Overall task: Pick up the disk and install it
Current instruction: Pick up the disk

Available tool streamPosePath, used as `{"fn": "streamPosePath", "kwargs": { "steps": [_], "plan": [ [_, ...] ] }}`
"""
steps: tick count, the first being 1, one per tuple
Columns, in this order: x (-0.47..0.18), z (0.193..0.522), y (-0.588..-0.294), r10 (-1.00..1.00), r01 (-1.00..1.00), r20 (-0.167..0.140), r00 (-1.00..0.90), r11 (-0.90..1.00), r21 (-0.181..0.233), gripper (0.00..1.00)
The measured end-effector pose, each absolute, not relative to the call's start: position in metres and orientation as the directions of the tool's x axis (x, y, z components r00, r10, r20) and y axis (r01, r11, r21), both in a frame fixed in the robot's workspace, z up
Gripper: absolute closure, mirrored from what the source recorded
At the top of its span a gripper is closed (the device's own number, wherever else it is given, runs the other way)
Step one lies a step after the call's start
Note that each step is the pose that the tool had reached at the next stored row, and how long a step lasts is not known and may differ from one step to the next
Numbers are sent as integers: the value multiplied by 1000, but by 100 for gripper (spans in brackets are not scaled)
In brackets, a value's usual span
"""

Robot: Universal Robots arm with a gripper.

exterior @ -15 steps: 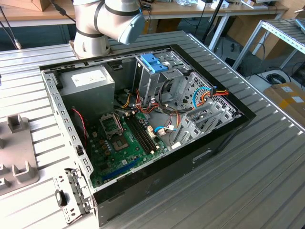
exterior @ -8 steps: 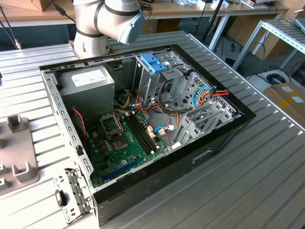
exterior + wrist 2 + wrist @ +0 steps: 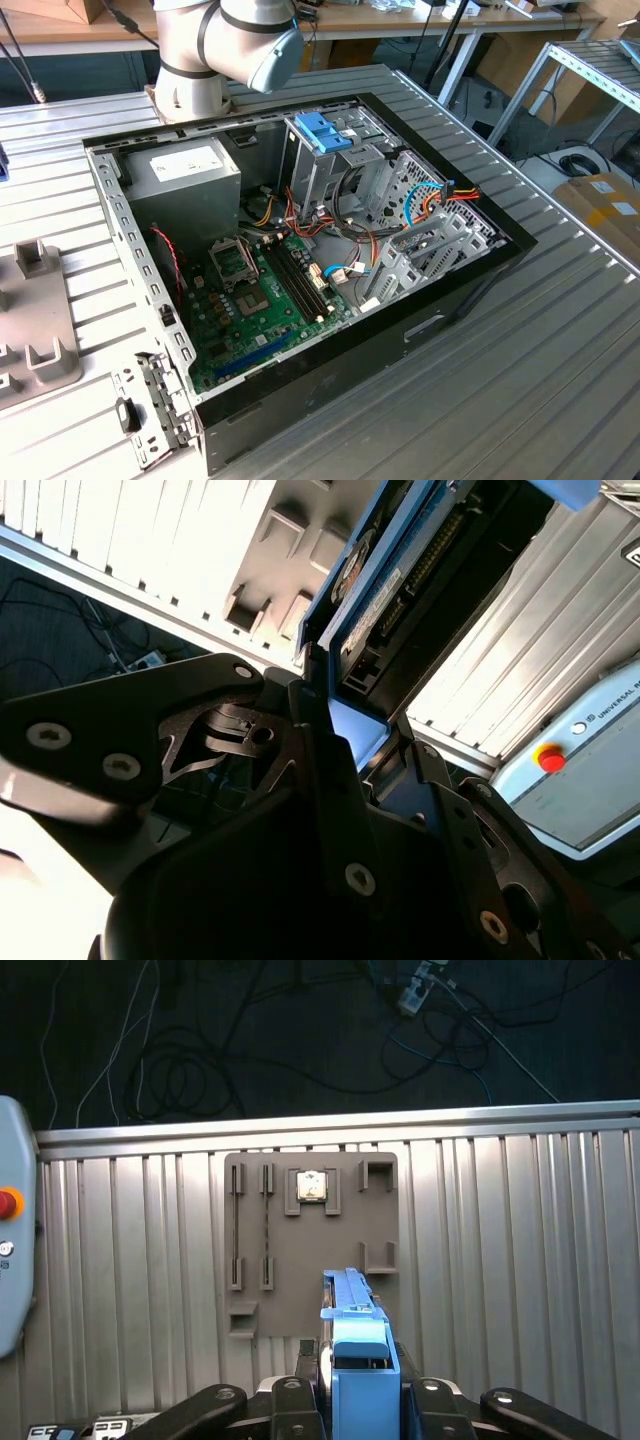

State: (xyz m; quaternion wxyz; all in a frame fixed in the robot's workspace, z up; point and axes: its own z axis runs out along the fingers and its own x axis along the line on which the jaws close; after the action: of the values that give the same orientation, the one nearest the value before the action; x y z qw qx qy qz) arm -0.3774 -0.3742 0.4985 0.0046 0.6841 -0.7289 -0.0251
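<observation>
Right now the gripper (image 3: 358,1378) is clamping its black fingers (image 3: 300,1385) against both sides of the disk (image 3: 358,1332), closed down to just the width of the drive. In the first wrist view the disk is standing on edge between them, showing me its light blue bracket and pointing out towards the grey fixture plate (image 3: 300,1260) beyond it. I cannot tell whether the drive is touching that plate or hanging clear of it. The plate is lying flat on the ridged metal table (image 3: 520,1260), and a small square chip (image 3: 312,1186) is sitting in one of its pockets. Loose cables (image 3: 200,1070) are trailing across the dark floor past the table's edge. In the second wrist view the drive is showing its dark body, a strip of white label and the blue edge running up away from the fingers, with a pale box carrying a red button (image 3: 551,758) lying off to one side. In the exterior view the arm (image 3: 225,40) is reaching up out of the top of the picture behind the open computer case (image 3: 330,385). That case is lying on its side on the table with its green motherboard (image 3: 270,300) facing up. The grey power supply box (image 3: 185,170) is sitting in the case's far corner, towards the exterior view's left. A bare blue plastic handle (image 3: 325,130) is sticking up from the metal drive cage (image 3: 330,175) beside it.
</observation>
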Motion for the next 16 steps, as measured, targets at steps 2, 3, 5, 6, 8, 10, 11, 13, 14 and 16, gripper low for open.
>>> {"fn": "streamPosePath", "kwargs": {
  "steps": [2,3,5,6,8,10,11,13,14,16],
  "plan": [
    [-377,498,-374,-998,-997,-28,-64,63,43,63],
    [-377,498,-374,-998,-997,-28,-64,63,43,63],
    [-377,498,-374,-998,-997,-28,-64,63,43,63],
    [-376,498,-374,-998,-997,-28,-64,63,43,63],
    [-375,498,-374,-998,-997,-28,-64,63,43,63],
    [-374,497,-374,-998,-997,-28,-64,63,43,63],
    [-374,497,-374,-998,-997,-28,-64,63,43,63],
    [-374,497,-374,-998,-997,-28,-64,63,43,63],
    [-372,497,-374,-998,-997,-28,-64,63,43,63],
    [-371,496,-374,-998,-997,-28,-64,63,43,63]
  ]
}}
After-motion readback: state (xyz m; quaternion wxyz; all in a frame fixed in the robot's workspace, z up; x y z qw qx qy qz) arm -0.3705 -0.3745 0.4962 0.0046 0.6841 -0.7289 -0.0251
